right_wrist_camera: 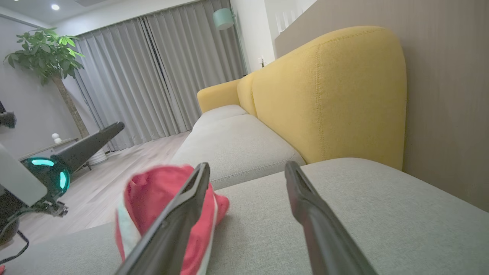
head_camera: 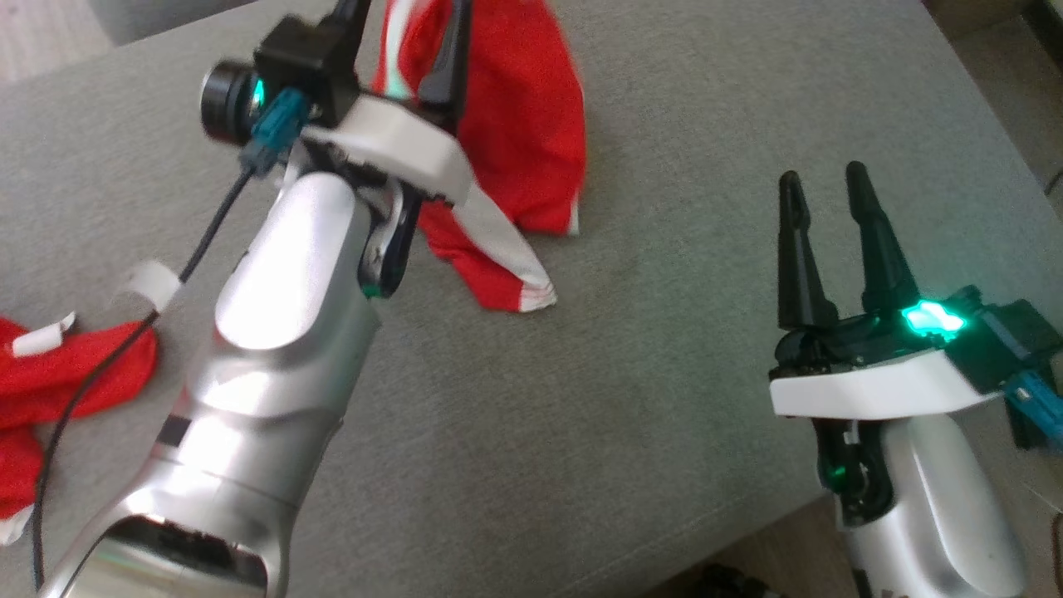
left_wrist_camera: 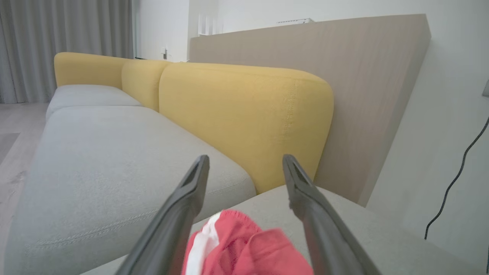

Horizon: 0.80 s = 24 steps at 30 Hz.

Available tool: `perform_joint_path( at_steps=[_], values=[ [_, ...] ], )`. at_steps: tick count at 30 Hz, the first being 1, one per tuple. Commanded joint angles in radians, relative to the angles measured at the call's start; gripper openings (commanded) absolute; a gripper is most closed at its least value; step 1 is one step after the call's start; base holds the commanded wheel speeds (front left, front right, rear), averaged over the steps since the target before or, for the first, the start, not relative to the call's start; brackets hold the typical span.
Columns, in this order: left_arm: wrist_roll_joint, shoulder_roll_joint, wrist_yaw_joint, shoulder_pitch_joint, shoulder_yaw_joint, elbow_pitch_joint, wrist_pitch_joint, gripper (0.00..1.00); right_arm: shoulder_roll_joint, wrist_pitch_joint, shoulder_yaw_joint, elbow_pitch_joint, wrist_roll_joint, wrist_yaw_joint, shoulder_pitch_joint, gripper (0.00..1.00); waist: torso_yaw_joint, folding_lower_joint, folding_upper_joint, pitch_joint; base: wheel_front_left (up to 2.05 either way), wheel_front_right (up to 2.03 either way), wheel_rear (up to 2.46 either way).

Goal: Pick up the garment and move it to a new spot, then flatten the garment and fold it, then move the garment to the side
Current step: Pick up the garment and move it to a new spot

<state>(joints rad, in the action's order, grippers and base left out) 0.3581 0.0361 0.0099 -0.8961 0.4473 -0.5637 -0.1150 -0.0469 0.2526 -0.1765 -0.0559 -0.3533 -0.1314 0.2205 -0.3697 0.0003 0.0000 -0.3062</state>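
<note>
Left forearm (head_camera: 274, 332) nearest, foreground. Left claw (left_wrist_camera: 245, 158) fingers apart, just above red white-trimmed garment (head_camera: 515, 124). Garment heaped on grey sofa cushion (head_camera: 664, 399), far side. Right claw (head_camera: 822, 176) spread, empty, well right of garment. Second red cloth (head_camera: 58, 374) at left edge.

Garment (head_camera: 515, 124): red cloth, soft, matt, white trim.
Cushion (head_camera: 581, 432): grey woven fabric, matt, slightly rough.
Sofa back (left_wrist_camera: 244, 114): yellow textured fabric, stitched.
Forearm (head_camera: 282, 282): glossy silver shell.
Wall panel (left_wrist_camera: 344, 76): pale wood-look, matt.

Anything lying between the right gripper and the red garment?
No: the head view shows bare grey cushion between the right gripper and the red garment.
</note>
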Motion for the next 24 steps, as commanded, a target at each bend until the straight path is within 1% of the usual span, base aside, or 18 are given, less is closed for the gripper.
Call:
perform_joint_path(
  at_steps=[1,3,6,10,13,17,19,24],
  values=[
    [0.008,0.017,0.002,-0.024,-0.035,0.010,-0.022,1.00,-0.003,0.009,-0.012,0.041,-0.002,0.001,0.036,1.00,0.018,-0.0003,0.0000,0.001,0.00,0.00,0.00],
    [0.014,0.024,-0.001,-0.014,-0.042,-0.024,-0.054,1.00,-0.003,0.009,-0.002,0.040,0.010,0.001,0.034,1.00,0.046,-0.0003,0.0000,0.007,0.00,0.00,0.00],
    [0.026,0.038,-0.008,0.014,-0.058,-0.052,-0.097,1.00,-0.003,0.009,0.016,0.038,0.035,0.001,0.026,1.00,0.107,-0.0003,0.0000,0.021,0.00,0.00,0.00],
    [0.021,0.080,-0.018,0.077,-0.074,-0.041,-0.133,1.00,-0.003,0.009,0.030,0.026,0.077,0.001,0.012,1.00,0.187,-0.0003,0.0000,0.048,0.00,0.00,0.00],
    [0.007,0.113,-0.023,0.156,-0.082,0.006,-0.144,1.00,-0.003,0.009,0.044,0.016,0.103,0.001,-0.005,1.00,0.245,-0.0003,0.0000,0.075,0.00,0.00,0.00],
    [-0.017,0.132,-0.017,0.298,-0.099,0.118,-0.146,1.00,-0.003,0.009,0.066,-0.007,0.135,0.001,-0.040,1.00,0.318,-0.0003,0.0000,0.117,0.00,0.00,0.00],
    [-0.025,0.130,-0.006,0.383,-0.118,0.179,-0.146,1.00,-0.003,0.009,0.070,-0.022,0.148,0.001,-0.060,1.00,0.344,-0.0003,0.0000,0.135,0.00,0.00,0.00],
    [-0.033,0.091,0.019,0.574,-0.163,0.295,-0.147,1.00,-0.003,0.009,0.073,-0.061,0.166,0.001,-0.101,1.00,0.383,-0.0003,0.0000,0.166,0.00,0.00,0.00]
  ],
)
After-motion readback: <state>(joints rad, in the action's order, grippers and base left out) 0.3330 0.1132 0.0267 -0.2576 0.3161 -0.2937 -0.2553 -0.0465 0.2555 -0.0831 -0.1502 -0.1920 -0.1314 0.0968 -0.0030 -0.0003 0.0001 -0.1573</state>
